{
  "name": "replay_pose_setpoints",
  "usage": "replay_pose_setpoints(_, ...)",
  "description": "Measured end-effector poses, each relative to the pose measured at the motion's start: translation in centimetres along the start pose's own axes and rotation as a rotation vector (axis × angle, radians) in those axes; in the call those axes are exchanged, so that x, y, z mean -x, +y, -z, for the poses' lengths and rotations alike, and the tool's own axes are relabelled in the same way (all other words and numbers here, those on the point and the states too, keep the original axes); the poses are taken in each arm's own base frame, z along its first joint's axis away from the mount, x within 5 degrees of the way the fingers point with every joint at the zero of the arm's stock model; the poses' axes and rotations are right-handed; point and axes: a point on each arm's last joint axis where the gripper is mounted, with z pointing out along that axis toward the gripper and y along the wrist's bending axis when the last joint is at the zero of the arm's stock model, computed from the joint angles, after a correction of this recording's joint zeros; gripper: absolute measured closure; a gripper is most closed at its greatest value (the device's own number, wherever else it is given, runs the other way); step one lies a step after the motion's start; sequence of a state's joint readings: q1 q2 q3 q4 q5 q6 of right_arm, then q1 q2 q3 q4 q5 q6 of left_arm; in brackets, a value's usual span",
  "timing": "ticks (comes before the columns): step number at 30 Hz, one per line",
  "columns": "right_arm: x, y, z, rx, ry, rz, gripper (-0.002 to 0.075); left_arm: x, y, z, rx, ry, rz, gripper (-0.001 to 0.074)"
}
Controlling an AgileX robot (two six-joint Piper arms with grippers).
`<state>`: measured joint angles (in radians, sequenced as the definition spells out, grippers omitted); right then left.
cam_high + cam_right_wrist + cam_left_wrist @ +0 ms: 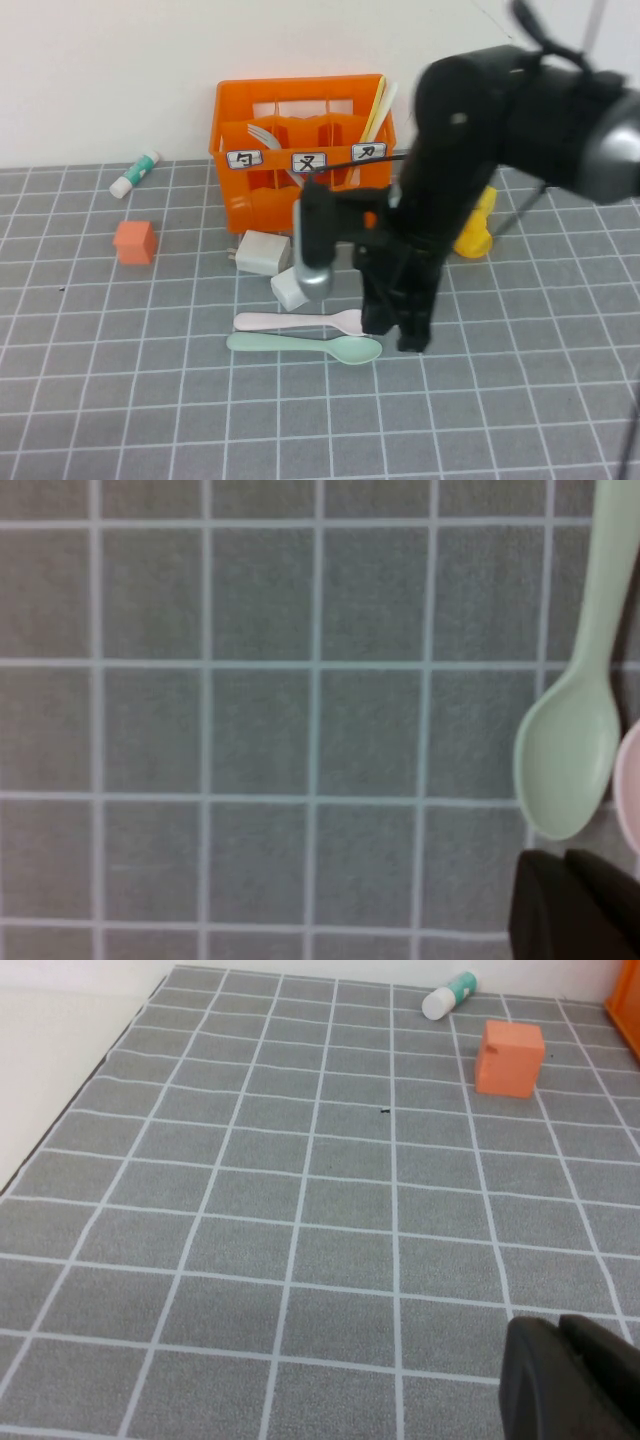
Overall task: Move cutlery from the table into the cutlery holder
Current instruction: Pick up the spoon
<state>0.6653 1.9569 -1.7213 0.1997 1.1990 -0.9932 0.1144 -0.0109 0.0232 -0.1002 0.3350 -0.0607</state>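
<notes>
The orange cutlery holder stands at the back of the table; a grey fork stands inside its left part. A pale pink spoon and a mint-green spoon lie side by side in front of it, bowls toward the right. My right gripper points down just right of the bowls. In the right wrist view it is shut on nothing, just off the green bowl and the pink bowl. My left gripper is shut and empty over bare table at the left.
Two white blocks sit between the crate and the spoons. An orange cube and a white-and-green tube lie at the left. Pale yellow sticks lean in the crate's right end. A yellow object is behind my right arm.
</notes>
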Motion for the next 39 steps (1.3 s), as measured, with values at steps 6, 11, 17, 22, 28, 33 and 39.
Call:
replay_pose_setpoints(6, 1.8, -2.7, -3.2, -0.008, 0.041, -0.026, 0.0726, 0.0, 0.0, 0.0, 0.0, 0.0, 0.0, 0.0736)
replay_pose_setpoints(11, 3.2, -4.8, -5.2, -0.03, 0.022, -0.071, 0.0657, 0.0, 0.0, 0.0, 0.0, 0.0, 0.0, 0.0736)
replay_pose_setpoints(17, 4.1, -6.3, -7.1, -0.043, 0.01, -0.082, 0.0524, 0.0, 0.0, 0.0, 0.0, 0.0, 0.0, 0.0736)
replay_pose_setpoints(22, 4.1, -6.7, -8.3, -0.036, 0.017, -0.084, 0.0502, 0.0, 0.0, 0.0, 0.0, 0.0, 0.0, 0.0736)
replay_pose_setpoints(28, 3.8, -6.8, -9.8, -0.01, 0.037, -0.092, 0.0498, 0.0, 0.0, 0.0, 0.0, 0.002, 0.004, 0.0736)
replay_pose_setpoints(33, 3.8, -6.9, -10.3, 0.002, 0.037, -0.096, 0.0498, 0.0, 0.0, 0.0, 0.0, 0.002, 0.004, 0.0736)
replay_pose_setpoints(39, 4.0, -6.8, -10.3, 0.008, 0.022, -0.094, 0.0563, 0.0, 0.0, 0.0, 0.0, 0.002, 0.004, 0.0736)
